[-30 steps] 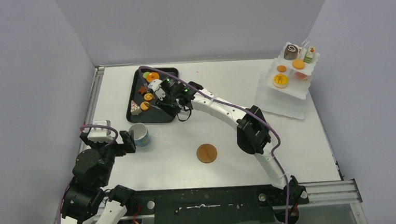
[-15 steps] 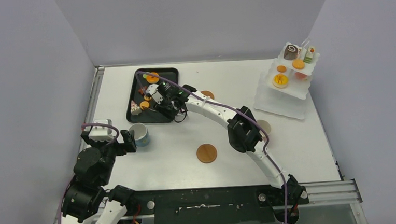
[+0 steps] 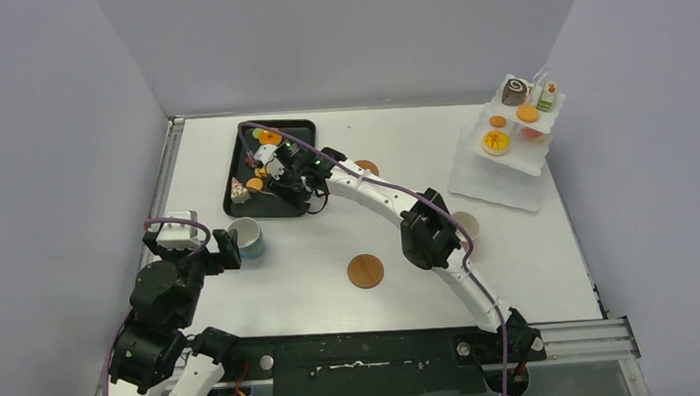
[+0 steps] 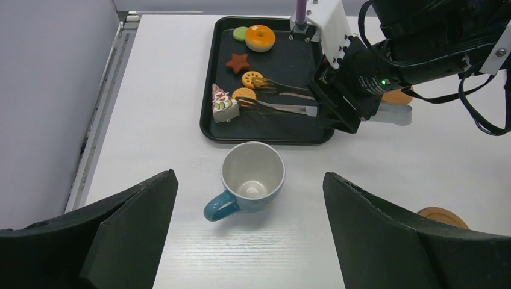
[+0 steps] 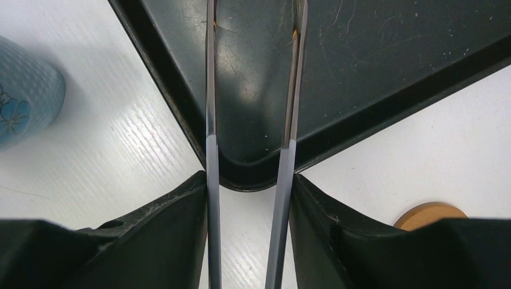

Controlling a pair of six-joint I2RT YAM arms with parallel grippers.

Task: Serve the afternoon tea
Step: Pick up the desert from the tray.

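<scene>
The right pincer (image 5: pixel 247 232) clenches the metal tongs (image 4: pixel 283 107), tips straddling a round cookie (image 4: pixel 244 93) on the black tray (image 4: pixel 283 131) for pickup; the left pincer (image 4: pixel 249 180) hangs released over the blue cup (image 4: pixel 265 164).

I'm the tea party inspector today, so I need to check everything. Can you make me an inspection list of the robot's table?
Surface: white table, black mounting plate at the near edge.
Job's things: blue cup upright and empty beside the black tray; pastries on that tray; more on the white tiered stand; a pale cup half hidden behind the right arm.
Clutter: metal tongs; two round wooden coasters.
Claws: left claw open, facing the blue cup; right claw shut on the metal tongs.
Cables: purple cable on the right arm, another on the left.
Surroundings: plain walls on three sides.
</scene>
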